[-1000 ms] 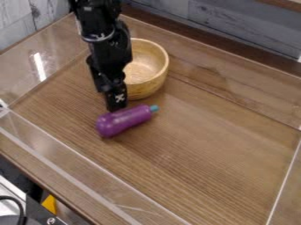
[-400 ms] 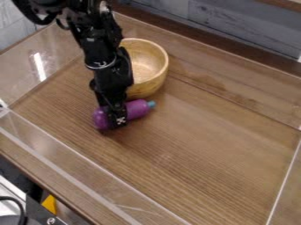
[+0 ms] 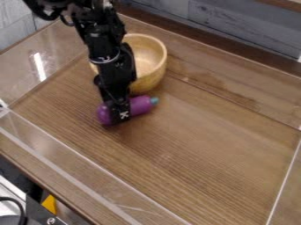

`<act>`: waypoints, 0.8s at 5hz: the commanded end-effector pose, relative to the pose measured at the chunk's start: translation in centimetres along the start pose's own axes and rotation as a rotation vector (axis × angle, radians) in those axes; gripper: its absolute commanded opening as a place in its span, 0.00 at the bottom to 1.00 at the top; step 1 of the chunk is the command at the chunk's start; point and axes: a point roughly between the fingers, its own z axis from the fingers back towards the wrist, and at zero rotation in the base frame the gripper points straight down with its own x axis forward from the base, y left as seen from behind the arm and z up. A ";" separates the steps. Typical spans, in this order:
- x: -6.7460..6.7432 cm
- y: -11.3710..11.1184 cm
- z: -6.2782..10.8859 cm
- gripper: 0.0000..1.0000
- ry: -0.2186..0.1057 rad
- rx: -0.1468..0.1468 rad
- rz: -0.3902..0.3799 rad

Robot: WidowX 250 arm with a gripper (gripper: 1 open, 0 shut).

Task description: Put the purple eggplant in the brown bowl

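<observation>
The purple eggplant [image 3: 139,106] lies on the wooden table just in front of the brown bowl [image 3: 160,54], its teal stem tip pointing right. My gripper [image 3: 114,112] points straight down. Its black fingers straddle the eggplant's middle at table height. The fingers hide part of it, and I cannot make out whether they press on it. The bowl stands upright behind the arm with nothing visible inside; the arm covers its left rim.
A clear low wall [image 3: 47,154] runs along the table's front and left sides. A grey plank wall [image 3: 235,22] stands behind the table. Bare wood [image 3: 212,132] stretches to the right of the eggplant.
The gripper came down from beside the bowl onto the eggplant's middle. The eggplant now lies slightly closer to the bowl.
</observation>
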 end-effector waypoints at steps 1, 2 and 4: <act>1.2 1.4 0.3 1.00 -0.031 0.023 -0.052; 1.4 1.4 0.2 0.00 -0.036 0.026 -0.022; 3.6 1.3 3.0 0.00 -0.052 0.058 0.063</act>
